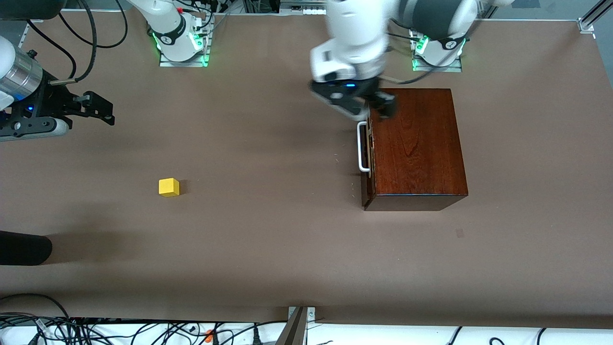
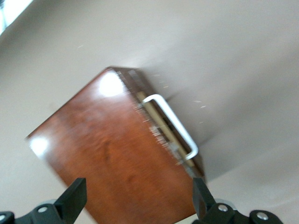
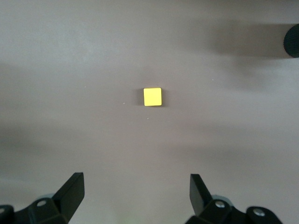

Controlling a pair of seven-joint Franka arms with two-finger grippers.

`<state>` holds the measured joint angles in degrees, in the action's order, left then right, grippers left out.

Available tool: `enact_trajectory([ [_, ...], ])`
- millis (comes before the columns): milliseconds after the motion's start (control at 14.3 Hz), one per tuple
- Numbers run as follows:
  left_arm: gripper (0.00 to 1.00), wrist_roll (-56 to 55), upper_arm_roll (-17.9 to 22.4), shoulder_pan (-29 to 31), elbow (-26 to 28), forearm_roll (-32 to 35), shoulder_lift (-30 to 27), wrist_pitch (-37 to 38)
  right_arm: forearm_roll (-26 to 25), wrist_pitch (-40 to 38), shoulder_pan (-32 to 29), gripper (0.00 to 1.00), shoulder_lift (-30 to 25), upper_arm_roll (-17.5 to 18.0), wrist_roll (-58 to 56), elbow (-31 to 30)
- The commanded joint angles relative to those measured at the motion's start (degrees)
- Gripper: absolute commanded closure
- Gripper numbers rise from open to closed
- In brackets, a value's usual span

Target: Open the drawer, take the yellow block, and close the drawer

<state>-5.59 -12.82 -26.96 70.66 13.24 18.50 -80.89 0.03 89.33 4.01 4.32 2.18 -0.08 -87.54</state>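
The dark red-brown wooden box (image 1: pixel 416 148) stands toward the left arm's end of the table. Its drawer front with the white bar handle (image 1: pixel 363 146) faces the right arm's end and looks pushed in or nearly so. The left wrist view shows a thin pale strip by the handle (image 2: pixel 172 123). My left gripper (image 1: pixel 371 111) is open and empty over the box's top corner by the handle; in the left wrist view (image 2: pixel 138 200) the box top (image 2: pixel 112 154) lies between its fingers. The yellow block (image 1: pixel 169 187) lies on the bare table. My right gripper (image 1: pixel 107 111) is open and empty in the air, with the block (image 3: pixel 152 97) ahead of it in the right wrist view (image 3: pixel 136 196).
A black rounded object (image 1: pixel 24 248) pokes in at the table's edge at the right arm's end, nearer to the front camera than the block; it also shows in the right wrist view (image 3: pixel 292 41). Brown tabletop (image 1: pixel 268 215) spreads between block and box.
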Motion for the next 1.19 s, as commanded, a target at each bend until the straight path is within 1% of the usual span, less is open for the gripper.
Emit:
enact_trajectory([
  [0,0.0,-2.13,-0.36,7.6,1.49,-2.33,-4.25,1.35,-0.64,0.22,0.3,0.0,0.7,0.19,-0.01,1.76],
  [210,0.0,-3.37,-0.62,14.99,2.28,-3.66,-5.75,1.44,-0.55,0.14,0.3,0.0,0.69,0.19,-0.01,1.76],
  [280,0.0,-3.28,-0.19,16.31,3.07,-3.83,-6.1,1.53,-0.55,0.05,0.3,0.0,0.61,0.19,0.6,1.76],
  [351,0.0,-3.28,1.73,16.67,4.12,-5.32,-6.54,1.44,-0.12,-0.12,0.3,0.0,0.52,0.1,0.78,1.76],
  [421,0.0,-3.2,5.31,16.24,4.91,-7.77,-7.59,1.35,-0.03,-0.3,0.3,0.0,0.52,0.1,0.87,1.68],
  [491,0.0,-2.93,8.92,15.98,7.01,-9.97,-8.99,0.66,-0.03,-0.56,0.3,0.0,0.43,0.1,0.87,1.67],
  [561,0.0,-2.58,10.78,16.15,8.86,-10.86,-10.14,-0.92,-0.11,-0.65,0.3,0.0,0.34,0.1,0.87,1.67],
  [631,0.0,-2.23,12.19,16.59,12.01,-11.3,-11.8,-3.02,-0.2,-0.48,0.3,0.0,0.43,0.1,0.78,1.67],
  [841,0.0,-0.13,15.1,16.85,22.81,-12.62,-18.57,-11.01,-0.47,0.05,0.48,0.0,0.69,0.19,0.52,1.76],
  [911,0.0,3.01,16.15,17.11,24.42,-13.15,-19.46,-12.0,-0.47,-0.3,0.48,0.0,0.61,0.19,0.61,1.76],
  [1052,0.0,7.95,19.05,17.29,24.17,-14.29,-19.55,-11.48,-0.55,-0.56,0.48,0.0,0.52,0.28,0.61,1.76],
  [1122,0.0,8.23,19.58,17.29,23.65,-14.47,-19.55,-10.87,-0.55,-0.56,0.48,0.0,0.52,0.28,0.61,1.76],
])
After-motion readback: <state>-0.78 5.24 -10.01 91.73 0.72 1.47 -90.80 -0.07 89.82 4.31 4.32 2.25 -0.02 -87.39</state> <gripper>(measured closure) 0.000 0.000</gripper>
